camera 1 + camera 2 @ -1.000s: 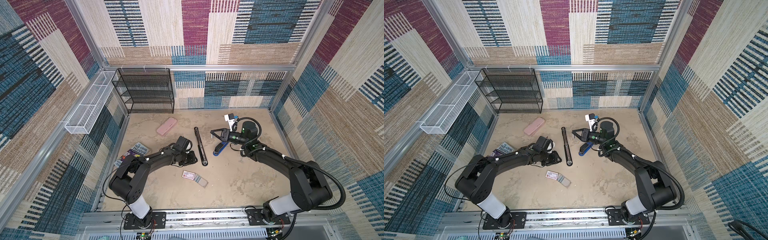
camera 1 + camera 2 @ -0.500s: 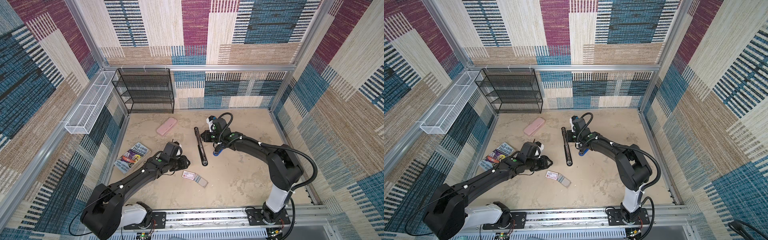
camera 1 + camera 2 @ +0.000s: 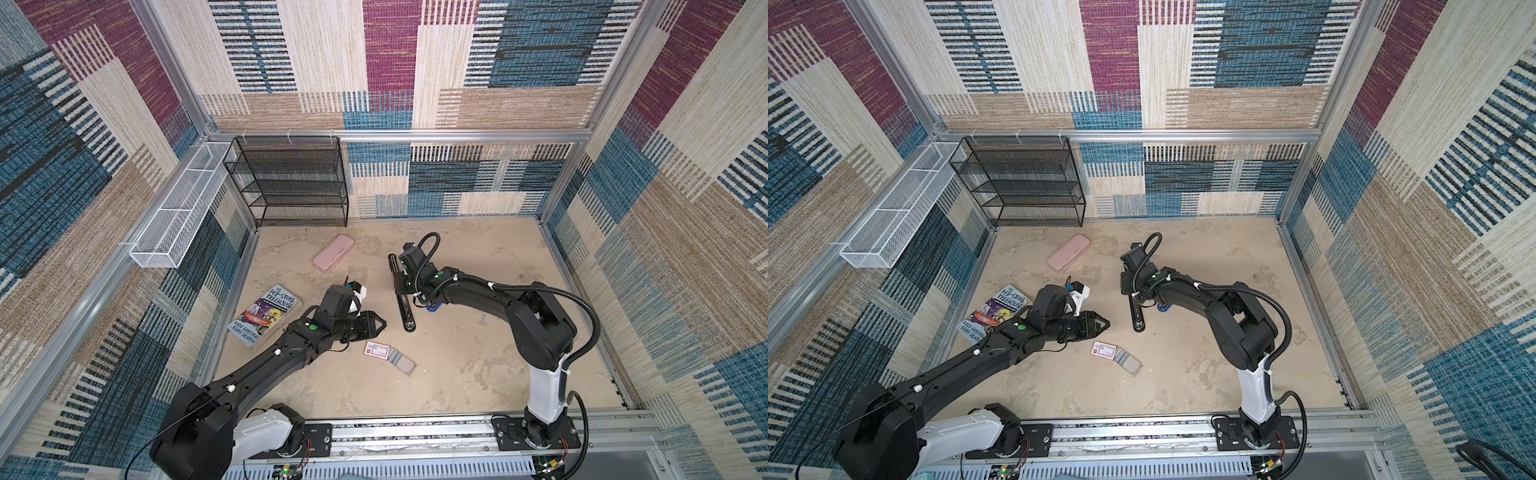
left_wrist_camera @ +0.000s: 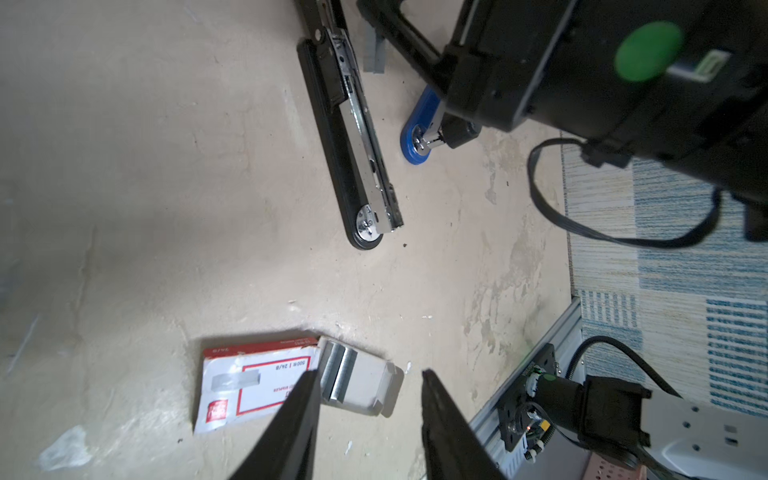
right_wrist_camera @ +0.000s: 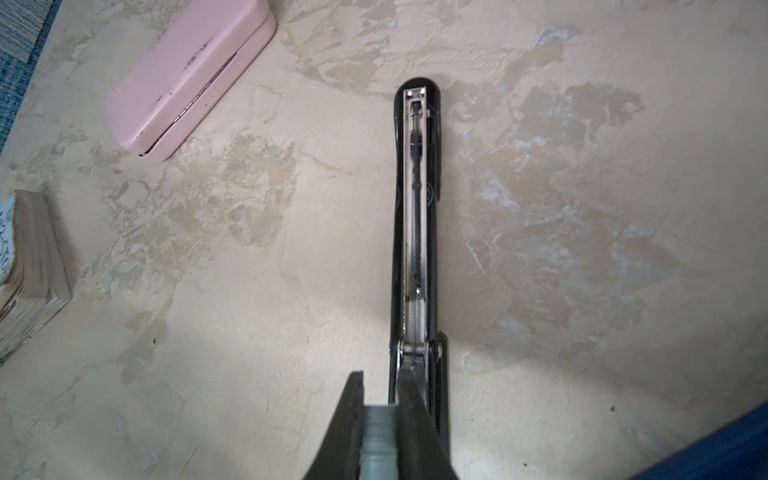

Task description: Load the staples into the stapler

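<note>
This is a robotics lab test cell. A silver aluminium-profile frame [image 3: 415,135] boxes in a mottled beige bench [image 3: 478,365], and the walls are lined with patchwork woven panels of blue, maroon and tan [image 3: 390,62]. The black jointed left arm [image 3: 266,365] and the matching right arm [image 3: 536,328] are bolted to a slotted metal rail [image 3: 415,432] at the bench's front edge.

The stapler [image 4: 353,137] pairs matt black plastic with a glossy metal channel. The staples [image 4: 338,374] are dull grey metal, and their white-and-red box [image 4: 249,382] is smooth cardboard. The pink case [image 5: 187,75], upper left of the right wrist view, looks like smooth, scuffed plastic, and the table [image 5: 582,208] is matt, rough, mottled beige.
</note>
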Tool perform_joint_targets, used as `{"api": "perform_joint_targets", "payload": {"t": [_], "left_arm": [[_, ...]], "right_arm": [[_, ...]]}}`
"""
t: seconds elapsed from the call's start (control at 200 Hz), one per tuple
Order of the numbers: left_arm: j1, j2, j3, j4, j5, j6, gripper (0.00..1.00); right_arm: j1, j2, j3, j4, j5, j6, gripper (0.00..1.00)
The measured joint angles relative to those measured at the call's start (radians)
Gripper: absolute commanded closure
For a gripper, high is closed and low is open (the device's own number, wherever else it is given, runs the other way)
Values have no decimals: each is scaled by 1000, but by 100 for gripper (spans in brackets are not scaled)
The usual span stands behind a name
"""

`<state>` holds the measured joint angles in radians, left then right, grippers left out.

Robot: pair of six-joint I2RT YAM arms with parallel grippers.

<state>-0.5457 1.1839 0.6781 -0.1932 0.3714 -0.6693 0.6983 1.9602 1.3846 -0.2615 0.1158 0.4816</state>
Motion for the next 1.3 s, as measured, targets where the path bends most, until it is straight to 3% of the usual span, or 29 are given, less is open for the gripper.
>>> {"api": "perform_joint_targets", "payload": {"t": [0.325,1.302], "left_arm": [[0,2,-9,25,28,3,57],[0,16,-28,33,27,3,57]], "right_arm": [[9,26,8,-28,68,-15,85],[21,82,42,-35,85,-66,86]]}}
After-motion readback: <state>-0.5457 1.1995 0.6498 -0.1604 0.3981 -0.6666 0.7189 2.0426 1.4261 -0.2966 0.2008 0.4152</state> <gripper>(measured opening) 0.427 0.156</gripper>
